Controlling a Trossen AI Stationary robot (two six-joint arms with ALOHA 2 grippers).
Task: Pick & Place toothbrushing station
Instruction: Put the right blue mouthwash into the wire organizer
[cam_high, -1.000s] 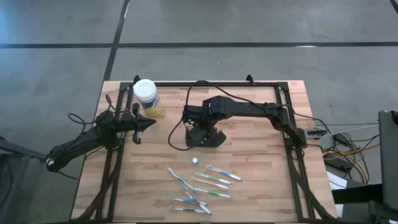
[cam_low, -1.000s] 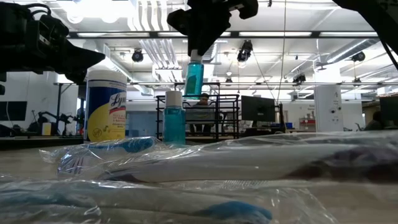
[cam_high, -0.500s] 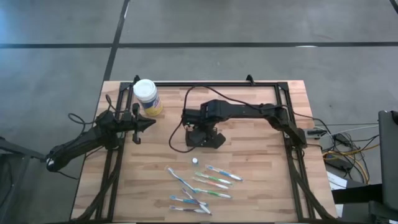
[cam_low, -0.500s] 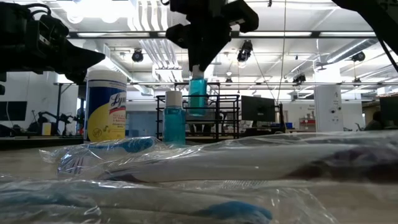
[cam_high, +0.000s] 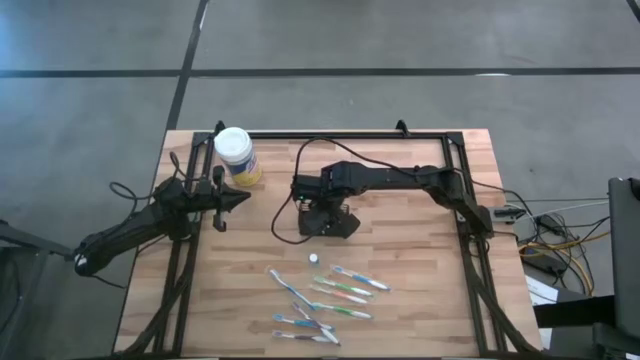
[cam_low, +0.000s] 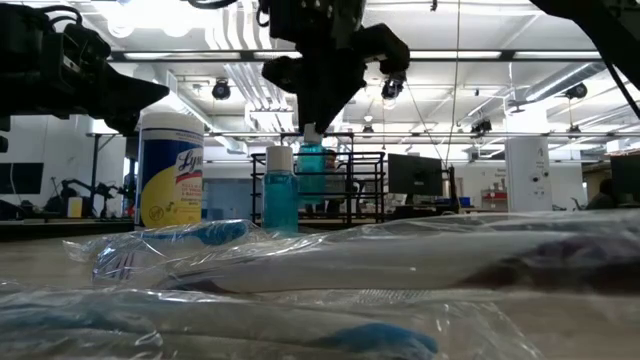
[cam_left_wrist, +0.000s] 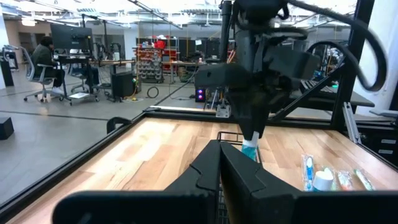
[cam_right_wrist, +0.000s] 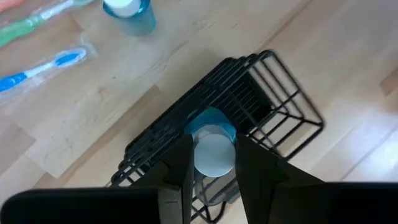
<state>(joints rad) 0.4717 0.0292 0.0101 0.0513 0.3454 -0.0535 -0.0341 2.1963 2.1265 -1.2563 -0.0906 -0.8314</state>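
Observation:
The toothbrushing station, a black wire-mesh caddy (cam_right_wrist: 267, 93), stands on the table's middle (cam_high: 328, 222). My right gripper (cam_right_wrist: 211, 144) hangs over it (cam_high: 322, 205), shut on a small blue bottle with a white cap (cam_low: 312, 162). A second blue bottle with a white cap (cam_high: 314, 258) stands on the table nearer the front (cam_right_wrist: 130, 12). My left gripper (cam_high: 244, 197) waits shut and empty at the table's left, pointing toward the caddy (cam_left_wrist: 219, 152). My right gripper pinches the bottle's white cap (cam_right_wrist: 214, 155) between its two fingers, which come from above and point down. The bottle hangs upright below them, its blue body (cam_right_wrist: 211, 119) down among the caddy's wires. I cannot tell whether its base rests on anything.
A yellow round tub with a white lid (cam_high: 235, 155) stands at the far left. Several wrapped toothbrushes (cam_high: 325, 298) lie near the front edge. A black frame (cam_high: 455, 150) runs round the table. A cable (cam_high: 285, 215) loops beside the caddy.
My right gripper has gone down with the blue bottle, still shut on its cap, and a little toward the table's left. The bottle has stayed upright and has dropped from above the caddy to between its wires.

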